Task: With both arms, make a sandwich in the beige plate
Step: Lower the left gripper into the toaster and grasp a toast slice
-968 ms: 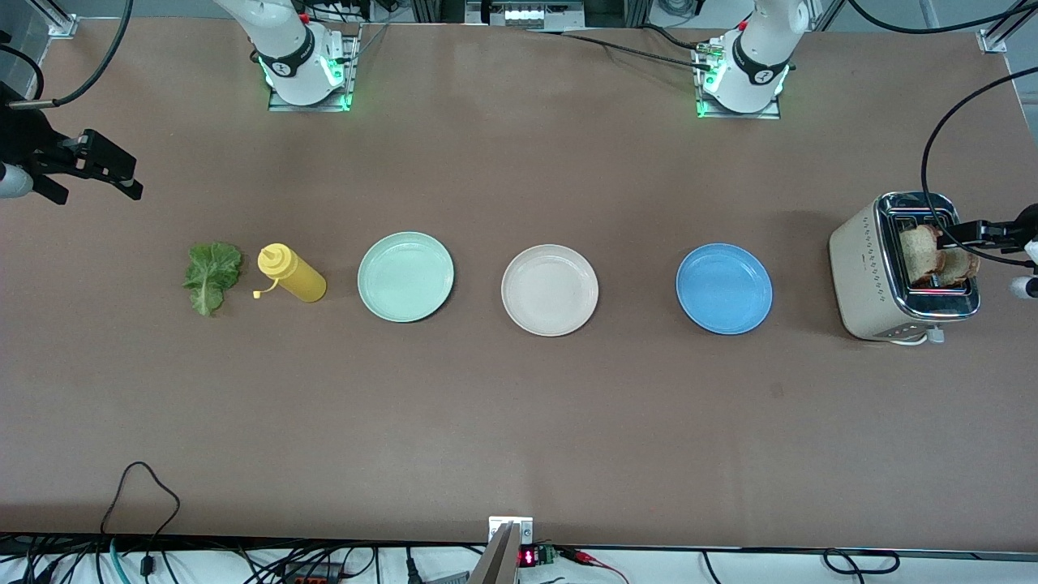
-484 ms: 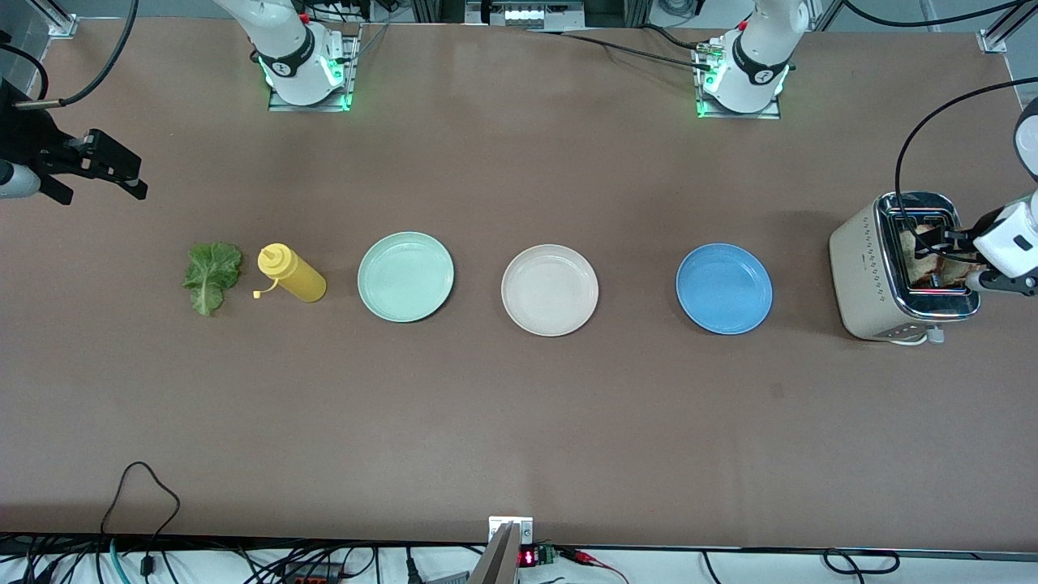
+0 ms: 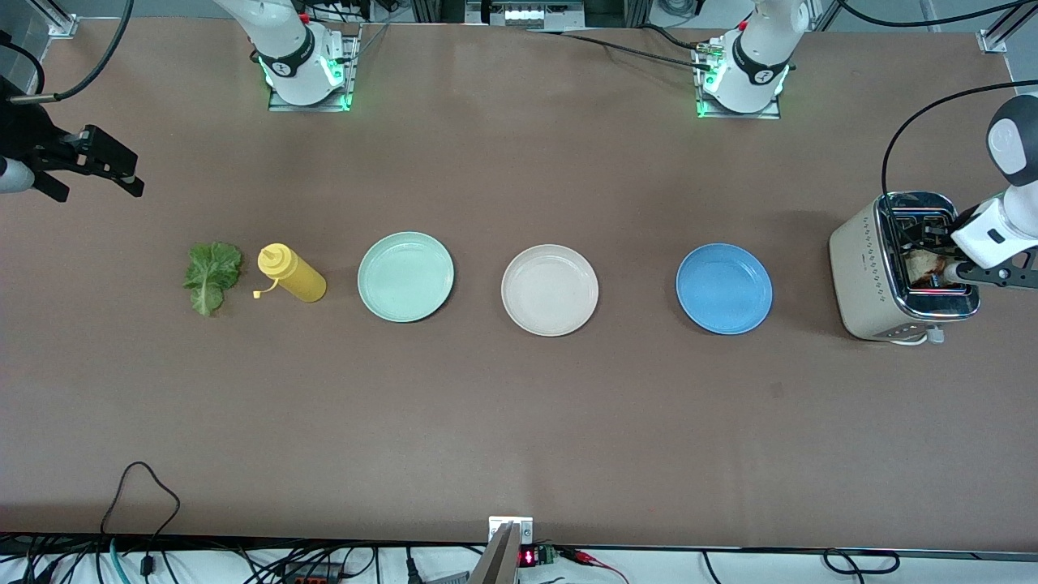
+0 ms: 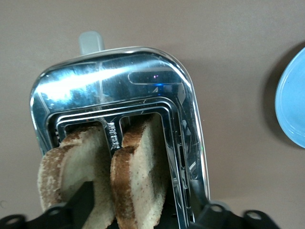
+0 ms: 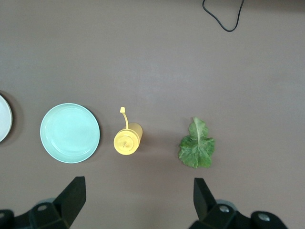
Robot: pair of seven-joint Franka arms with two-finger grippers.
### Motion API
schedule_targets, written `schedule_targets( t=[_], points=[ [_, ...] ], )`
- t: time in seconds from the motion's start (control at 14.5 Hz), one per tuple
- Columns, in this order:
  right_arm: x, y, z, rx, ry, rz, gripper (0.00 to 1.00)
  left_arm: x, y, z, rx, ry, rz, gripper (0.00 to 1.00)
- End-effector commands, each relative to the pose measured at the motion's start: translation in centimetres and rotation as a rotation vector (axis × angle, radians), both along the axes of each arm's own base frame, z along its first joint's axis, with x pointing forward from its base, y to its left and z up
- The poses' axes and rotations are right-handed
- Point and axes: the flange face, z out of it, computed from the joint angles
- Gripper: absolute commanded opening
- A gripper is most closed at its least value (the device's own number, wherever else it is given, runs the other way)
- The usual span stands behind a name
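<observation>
Standing on edge in the toaster [image 4: 119, 100], the two bread slices [image 4: 138, 176] look light, dry and crumbly, so the judgement is to pinch one across its flat faces near the top crust; their broad faces run along the slots. The left gripper [image 4: 138, 214] hangs directly over them, fingers apart and straddling one slice. The right gripper [image 5: 136, 200] waits spread wide above the lettuce leaf [image 5: 197, 145], with the beige plate [image 3: 550, 289] well away from both.
</observation>
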Motion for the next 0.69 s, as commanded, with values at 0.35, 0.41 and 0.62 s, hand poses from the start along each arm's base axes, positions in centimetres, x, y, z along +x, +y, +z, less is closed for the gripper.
schedule_targets(
  t=[0.35, 0.41, 0.62],
  points=[
    [-0.9, -0.1, 0.5, -0.001, -0.007, -0.001, 1.0, -1.5, 1.2, 0.8, -0.008, 0.031, -0.07, 0.01],
    [-0.9, -0.1, 0.5, -0.001, -0.007, -0.001, 1.0, -1.4, 1.2, 1.0, -0.006, 0.027, -0.07, 0.01],
    [-0.9, -0.1, 0.5, -0.001, -0.007, -0.001, 1.0, -0.6, 0.8, 3.0, -0.001, 0.026, -0.075, 0.01]
  ],
)
